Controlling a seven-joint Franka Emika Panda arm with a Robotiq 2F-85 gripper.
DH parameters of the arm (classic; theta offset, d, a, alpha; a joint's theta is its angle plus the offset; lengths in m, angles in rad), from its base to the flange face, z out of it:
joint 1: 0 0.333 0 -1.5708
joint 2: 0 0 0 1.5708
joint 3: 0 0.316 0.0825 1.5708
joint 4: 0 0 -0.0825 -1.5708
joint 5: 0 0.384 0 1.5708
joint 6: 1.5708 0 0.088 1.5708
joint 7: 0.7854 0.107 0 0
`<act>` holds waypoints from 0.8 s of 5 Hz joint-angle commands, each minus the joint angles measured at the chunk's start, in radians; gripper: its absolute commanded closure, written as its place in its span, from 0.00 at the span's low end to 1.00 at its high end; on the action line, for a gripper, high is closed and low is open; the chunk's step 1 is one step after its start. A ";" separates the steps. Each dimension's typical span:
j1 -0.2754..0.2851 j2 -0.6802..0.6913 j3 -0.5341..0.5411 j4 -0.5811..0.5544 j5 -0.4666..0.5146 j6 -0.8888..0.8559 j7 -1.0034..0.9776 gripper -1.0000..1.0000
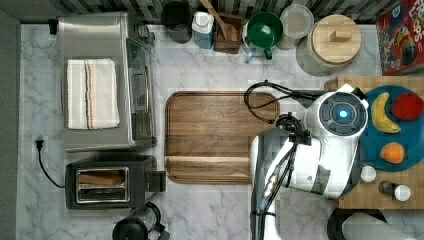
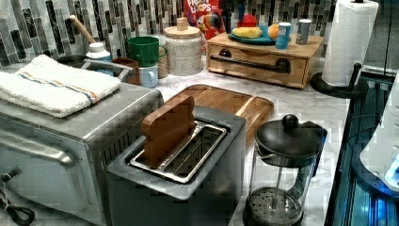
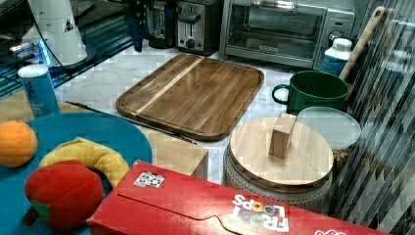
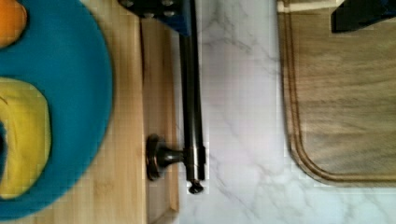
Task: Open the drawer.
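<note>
The drawer (image 2: 254, 71) is a shallow light-wood front in the butcher-block cabinet (image 1: 370, 197), and it looks shut flush. A long black bar handle (image 2: 249, 63) runs across it. In the wrist view the handle (image 4: 192, 102) and the drawer's top edge (image 4: 159, 93) lie below me. My gripper (image 4: 261, 16) is open, its fingers far apart. One finger (image 4: 163, 11) overlaps the bar's far part, while the other hangs over the brown tray (image 4: 345, 93). In the top view my arm (image 1: 320, 150) covers the cabinet's left edge and hides the gripper.
A blue plate (image 1: 407, 155) of toy fruit and two shakers sit on the cabinet. The brown tray (image 1: 215, 135) lies on the marble in front of the drawer. A paper towel roll (image 2: 348, 42) stands beside the cabinet. Canister (image 1: 330, 42), green mug (image 1: 264, 31), toaster (image 1: 107, 182).
</note>
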 commanded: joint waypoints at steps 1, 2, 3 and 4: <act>-0.028 0.053 -0.017 -0.040 -0.017 0.167 -0.161 0.00; -0.032 0.070 -0.049 -0.088 -0.011 0.263 -0.181 0.00; -0.064 0.091 -0.045 -0.111 -0.016 0.307 -0.192 0.00; -0.054 0.103 -0.066 -0.163 -0.020 0.392 -0.160 0.00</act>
